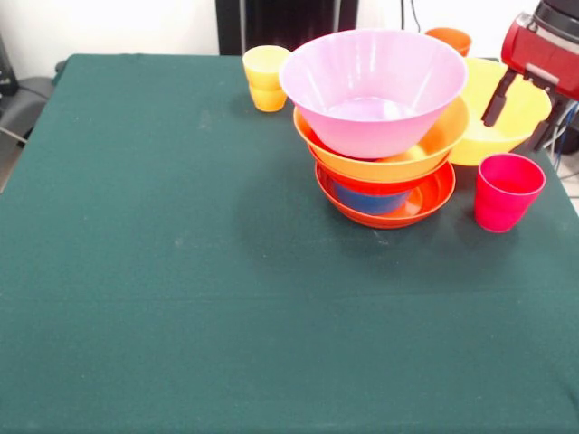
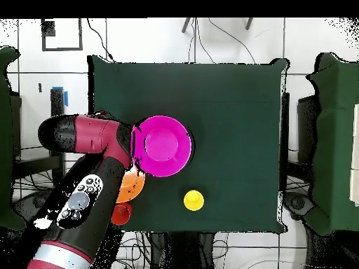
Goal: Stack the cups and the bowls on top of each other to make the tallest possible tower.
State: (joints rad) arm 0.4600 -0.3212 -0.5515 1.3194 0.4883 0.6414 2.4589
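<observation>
The tower [image 1: 384, 145] stands right of the table's middle. A shallow red-orange bowl [image 1: 425, 201] is lowest, with a small blue bowl [image 1: 366, 199] in it. Above them sit a large orange bowl [image 1: 398, 163] and the translucent pink bowl [image 1: 373, 86], which also shows in the overhead view [image 2: 167, 146]. A large yellow bowl [image 1: 516, 104] rests beside the tower. My gripper [image 1: 516, 136] is open, its fingers above that bowl. The red-pink cup [image 1: 507, 190], yellow cup [image 1: 265, 77] and orange cup [image 1: 450, 39] stand apart.
In the overhead view my red arm [image 2: 91, 140] covers the gripper and part of the yellow bowl [image 2: 132, 185]. The yellow cup [image 2: 193, 200] and the orange cup [image 2: 120, 214] stand near the table's robot-side edge. The table has a dark green cloth [image 1: 181, 271].
</observation>
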